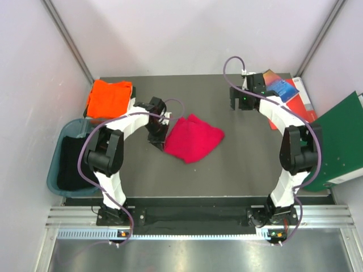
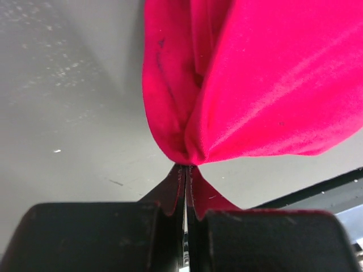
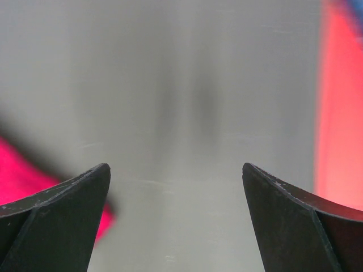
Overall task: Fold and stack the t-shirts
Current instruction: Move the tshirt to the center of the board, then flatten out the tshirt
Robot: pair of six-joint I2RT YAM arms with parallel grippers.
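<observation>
The crimson-red t-shirt (image 1: 193,137) lies bunched on the dark table near the middle. My left gripper (image 1: 157,140) is at its left edge, shut on a pinch of the red cloth (image 2: 255,85), which fills the top of the left wrist view. The orange t-shirt (image 1: 109,97) lies folded at the back left corner of the table. My right gripper (image 1: 239,105) is open and empty above the back right of the table; its view shows bare table between the fingertips (image 3: 85,187) and a blur of the red t-shirt (image 3: 17,175) at the lower left.
A teal bin (image 1: 57,170) holding black cloth (image 1: 71,161) stands left of the table. Red and blue books (image 1: 289,93) lie at the back right corner, a blurred red edge of them showing in the right wrist view (image 3: 340,113). A green binder (image 1: 340,141) leans at the right.
</observation>
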